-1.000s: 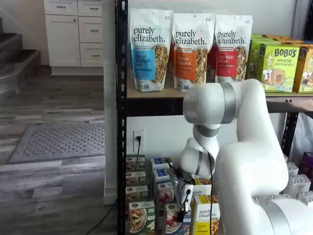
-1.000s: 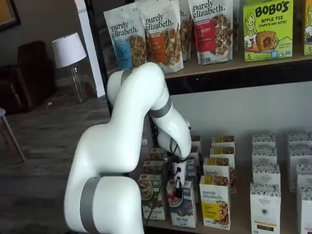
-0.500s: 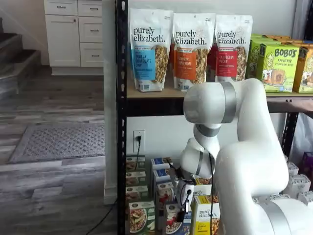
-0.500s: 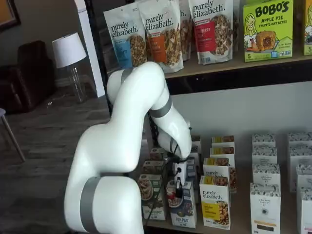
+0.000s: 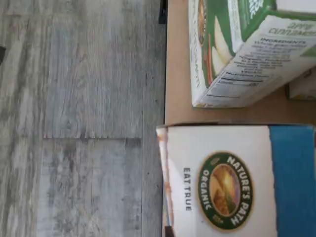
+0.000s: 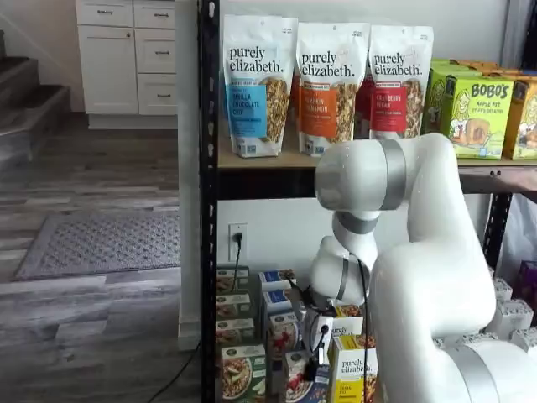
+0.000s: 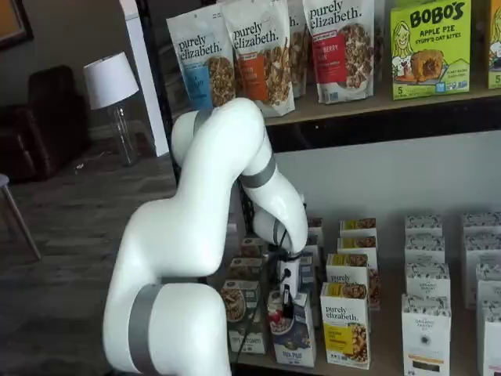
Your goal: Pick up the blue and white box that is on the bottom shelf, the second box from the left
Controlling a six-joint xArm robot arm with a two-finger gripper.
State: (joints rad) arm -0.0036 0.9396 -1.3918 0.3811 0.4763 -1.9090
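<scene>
The white arm (image 7: 196, 258) fills the front of both shelf views: it bends at a big rounded elbow with a grey band and reaches down toward the bottom shelf (image 7: 376, 362). The gripper (image 7: 286, 307) hangs low at the front row of boxes, its white body above and a black finger pointing down; I cannot tell if the fingers are open or closed, because no gap shows clearly. The blue and white box (image 7: 295, 337) stands upright at the front edge of the shelf, directly under the gripper, and the finger is at its top. In the wrist view its flat cardboard top (image 5: 237, 180) is white with a blue band and a round green logo. Just beside it stands the green box (image 5: 232, 49), and on the other side the yellow box (image 7: 346, 325). The shelf board is tan, the floor (image 5: 79, 118) is grey wood planks.
</scene>
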